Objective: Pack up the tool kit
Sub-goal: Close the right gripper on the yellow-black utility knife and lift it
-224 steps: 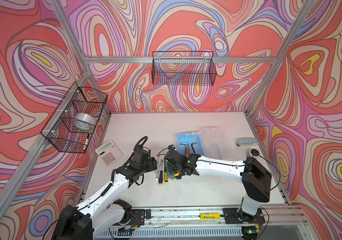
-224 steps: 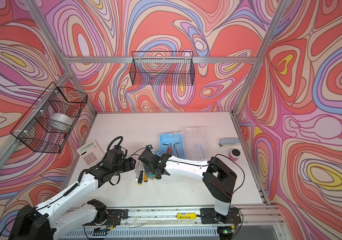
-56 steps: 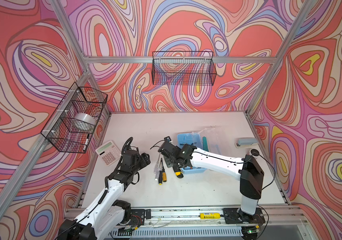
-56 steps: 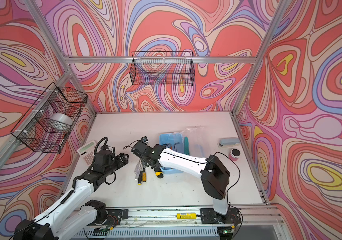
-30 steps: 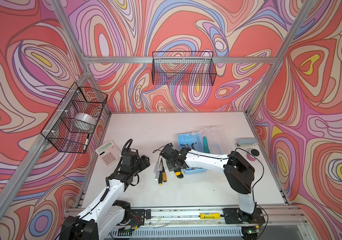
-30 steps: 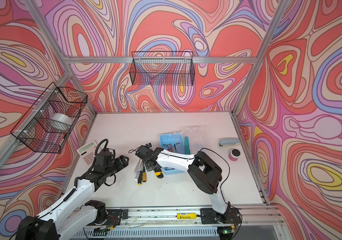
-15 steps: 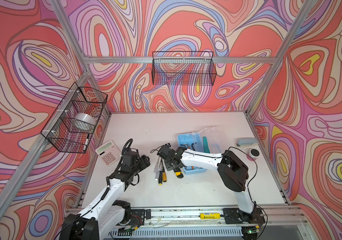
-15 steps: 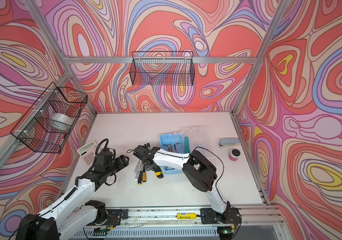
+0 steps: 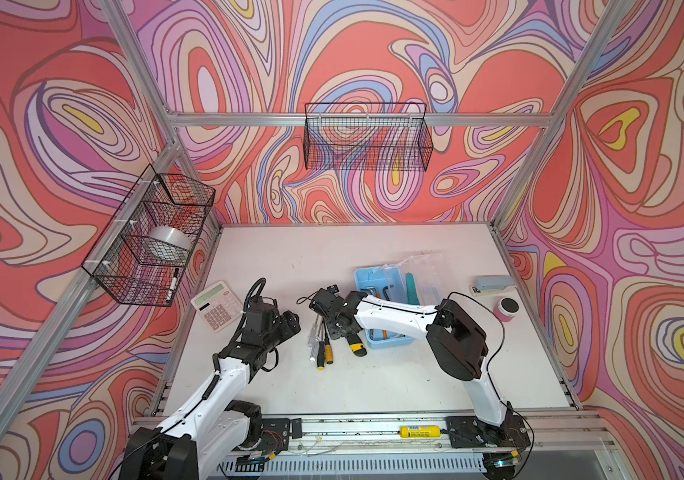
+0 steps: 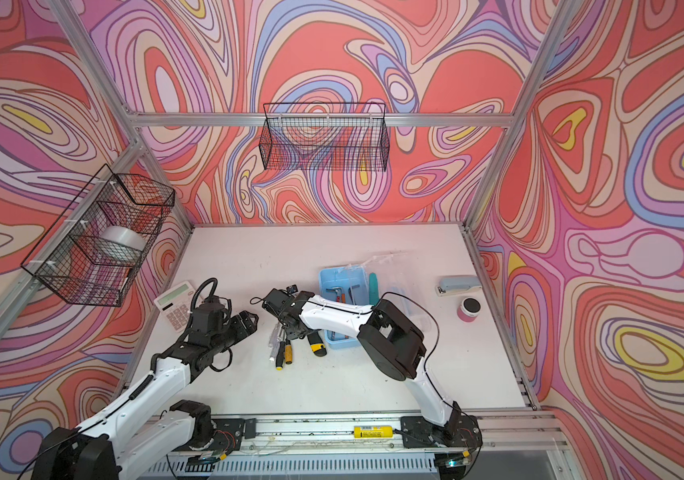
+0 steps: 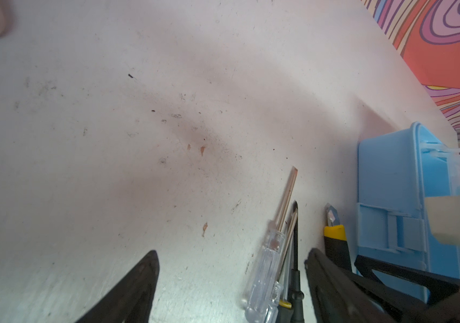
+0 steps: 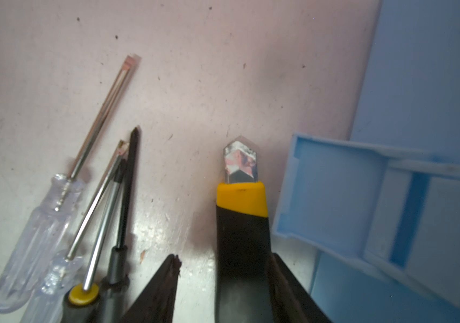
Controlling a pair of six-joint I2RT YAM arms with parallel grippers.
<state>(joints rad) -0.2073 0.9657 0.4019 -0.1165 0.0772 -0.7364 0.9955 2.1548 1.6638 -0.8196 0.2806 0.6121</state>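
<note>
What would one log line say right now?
right gripper: open, straddling utility knife on table | left gripper: open, empty, near screwdrivers | tool box: lid open, knife outside

The walls (image 9: 373, 62) are swirling in coral red, pink, lilac, blue, cream and yellow bands with dark outlines, while the table (image 9: 373, 386) is showing a scuffed off-white. The box (image 9: 363, 278) is showing light blue, the utility knife (image 12: 241, 223) is pairing a black body with a yellow collar, and one screwdriver (image 12: 41, 223) is showing a clear handle. The calculator (image 9: 217, 305) is showing white with a green display, the stapler (image 9: 494, 284) pale blue, and the wire baskets (image 9: 367, 137) black.
</note>
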